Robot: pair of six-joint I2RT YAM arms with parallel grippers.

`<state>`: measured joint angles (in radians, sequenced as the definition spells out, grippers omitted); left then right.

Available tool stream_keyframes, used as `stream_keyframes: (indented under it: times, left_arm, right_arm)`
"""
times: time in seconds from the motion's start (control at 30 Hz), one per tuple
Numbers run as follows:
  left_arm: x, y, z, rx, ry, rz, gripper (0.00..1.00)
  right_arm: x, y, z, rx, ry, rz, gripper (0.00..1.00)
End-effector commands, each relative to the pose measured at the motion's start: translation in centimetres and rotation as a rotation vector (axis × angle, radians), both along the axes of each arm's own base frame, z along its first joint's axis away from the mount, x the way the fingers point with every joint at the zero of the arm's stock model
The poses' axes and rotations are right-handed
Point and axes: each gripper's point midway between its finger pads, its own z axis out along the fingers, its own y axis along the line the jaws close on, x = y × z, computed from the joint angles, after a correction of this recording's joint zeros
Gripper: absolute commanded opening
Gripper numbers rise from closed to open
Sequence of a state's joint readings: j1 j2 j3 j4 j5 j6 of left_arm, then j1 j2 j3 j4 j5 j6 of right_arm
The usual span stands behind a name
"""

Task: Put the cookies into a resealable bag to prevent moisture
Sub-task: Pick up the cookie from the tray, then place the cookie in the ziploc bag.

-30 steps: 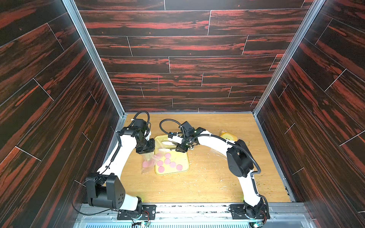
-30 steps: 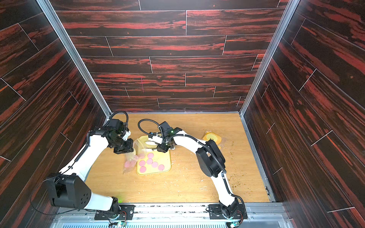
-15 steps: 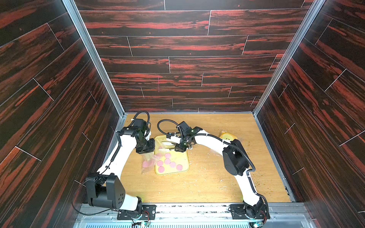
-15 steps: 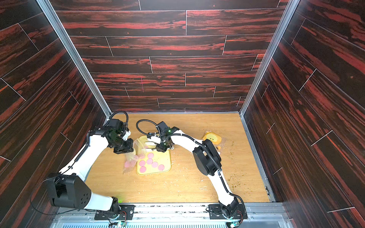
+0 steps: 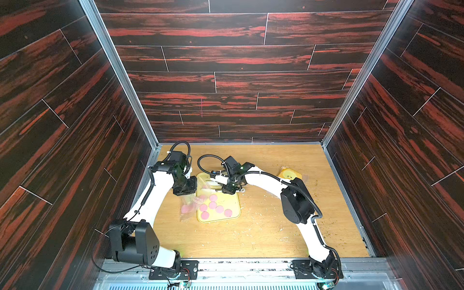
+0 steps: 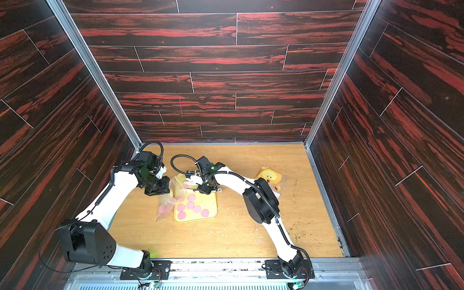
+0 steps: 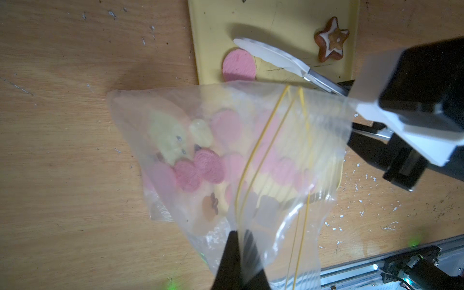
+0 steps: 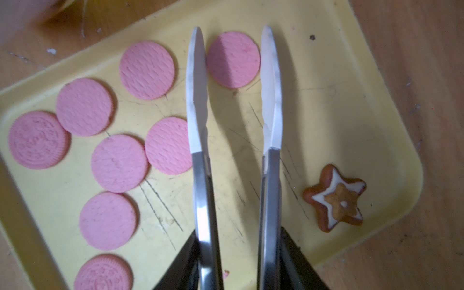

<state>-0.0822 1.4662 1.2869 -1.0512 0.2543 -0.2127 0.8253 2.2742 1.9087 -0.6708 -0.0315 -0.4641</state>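
Note:
Several pink round cookies (image 8: pixel 118 163) lie on the yellow tray (image 8: pixel 326 100); in both top views they show as pink discs (image 5: pixel 213 205) (image 6: pixel 190 205). My right gripper (image 8: pixel 238 251) is shut on metal tongs (image 8: pixel 198 130). Their white tips stand on either side of one cookie (image 8: pixel 233 60), close to its edges. My left gripper (image 7: pixel 239 241) is shut on the rim of the clear resealable bag (image 7: pixel 150 120) and holds its mouth up beside the tray. Some pink cookies (image 7: pixel 198 170) lie inside the bag. In a top view the bag (image 5: pixel 187 207) hangs below the left gripper (image 5: pixel 185 192).
A star-shaped iced biscuit (image 8: pixel 336 198) lies near the tray's corner. A second clear bag with a yellow piece (image 5: pixel 288 173) lies at the back right. Crumbs (image 5: pixel 253 213) are scattered on the wooden table. Dark walls close in three sides.
The right arm has shifted slightly to the left over the tray with the tongs. The left arm and the bag have stayed where they were.

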Motion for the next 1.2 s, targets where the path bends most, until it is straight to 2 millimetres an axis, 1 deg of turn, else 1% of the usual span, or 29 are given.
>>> stream_keyframes:
  times: [0.0, 0.17, 0.4, 0.53, 0.83, 0.9, 0.97, 1.1, 1.17]
  left_arm:
    - [-0.2, 0.1, 0.5, -0.001, 0.003, -0.016, 0.00]
    - [-0.3, 0.2, 0.5, 0.000, 0.002, -0.015, 0.00]
    - [-0.2, 0.0, 0.6, -0.007, 0.003, -0.019, 0.00]
    - [-0.2, 0.0, 0.6, -0.008, 0.001, -0.019, 0.00]
    - [-0.1, -0.2, 0.3, -0.018, 0.008, -0.022, 0.00]
    - [0.0, -0.1, 0.2, -0.017, 0.011, -0.021, 0.00]
    - [0.0, -0.2, 0.2, -0.019, 0.012, -0.021, 0.00]
    - [0.2, -0.3, 0.2, -0.025, 0.014, -0.020, 0.00]
    - [0.3, -0.3, 0.2, -0.026, 0.014, -0.019, 0.00]
  right_arm:
    - [-0.2, 0.1, -0.9, -0.020, 0.020, 0.011, 0.44]
    - [0.1, -0.6, -0.1, -0.022, 0.008, -0.024, 0.42]
    - [0.0, -1.9, 2.7, 0.034, -0.033, -0.062, 0.42]
    - [-0.3, -3.4, 4.2, 0.065, -0.051, -0.092, 0.43]
    - [-1.6, -7.8, 8.2, 0.172, -0.065, -0.168, 0.43]
    - [-2.4, -8.6, 9.5, 0.201, -0.076, -0.171, 0.43]
    - [-3.4, -8.8, 10.9, 0.241, -0.076, -0.155, 0.43]
    - [-5.9, -8.1, 14.2, 0.369, -0.058, -0.097, 0.43]
    - [-7.0, -7.3, 15.3, 0.413, -0.050, -0.059, 0.43]
